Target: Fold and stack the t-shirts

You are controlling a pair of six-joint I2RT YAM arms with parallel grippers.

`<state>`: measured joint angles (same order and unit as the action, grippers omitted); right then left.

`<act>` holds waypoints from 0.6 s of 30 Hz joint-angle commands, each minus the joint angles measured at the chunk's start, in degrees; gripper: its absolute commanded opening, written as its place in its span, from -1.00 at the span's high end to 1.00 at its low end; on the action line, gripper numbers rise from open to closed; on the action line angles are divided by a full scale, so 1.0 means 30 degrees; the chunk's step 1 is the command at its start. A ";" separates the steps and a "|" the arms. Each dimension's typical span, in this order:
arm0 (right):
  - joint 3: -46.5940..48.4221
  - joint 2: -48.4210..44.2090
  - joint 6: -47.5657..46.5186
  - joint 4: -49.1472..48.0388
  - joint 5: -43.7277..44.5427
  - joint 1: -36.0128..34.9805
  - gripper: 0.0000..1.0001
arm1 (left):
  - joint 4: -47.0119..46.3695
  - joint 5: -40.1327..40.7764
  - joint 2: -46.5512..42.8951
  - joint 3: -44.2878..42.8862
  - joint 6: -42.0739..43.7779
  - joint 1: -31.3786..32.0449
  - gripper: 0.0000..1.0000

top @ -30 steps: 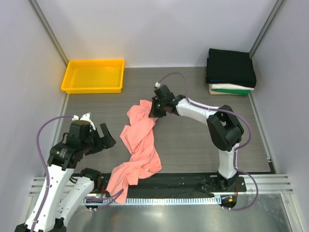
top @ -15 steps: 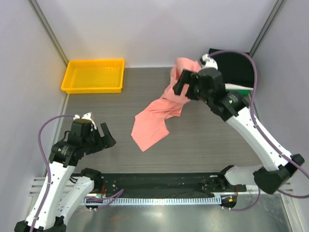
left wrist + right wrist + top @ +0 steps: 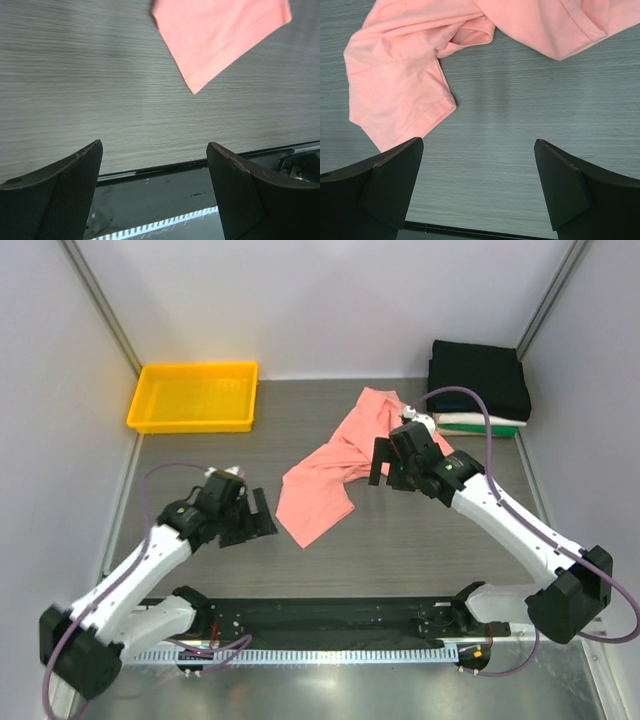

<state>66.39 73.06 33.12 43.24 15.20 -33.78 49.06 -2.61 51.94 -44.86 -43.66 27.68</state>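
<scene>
Hovering the right hand, spread wide and gripping nothing, well above the right edge of the pink shirt. Holding the left hand, likewise wide and empty, off the shirt's near-left corner, with a strip of bare worktop lying between. Sprawling rumpled and unfolded, with the long axis running diagonally from that near-left corner up to a far end close beside the stack of folded shirts. Showing a hemmed sleeve doubled over around the middle and a flatter panel toward the near end. Judging the right hand the nearer of the two; likely calling next for flattening, with one hand taking each end of that axis.
</scene>
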 commanded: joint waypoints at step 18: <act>-0.4230 0.0078 -0.1051 -0.4450 -0.4651 1.1024 -1.00 | -0.8997 0.2948 1.5086 -0.2800 -0.3260 0.6300 -0.21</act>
<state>54.30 70.91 30.28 34.98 5.19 -3.29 27.03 3.68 93.41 -53.36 -52.56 46.15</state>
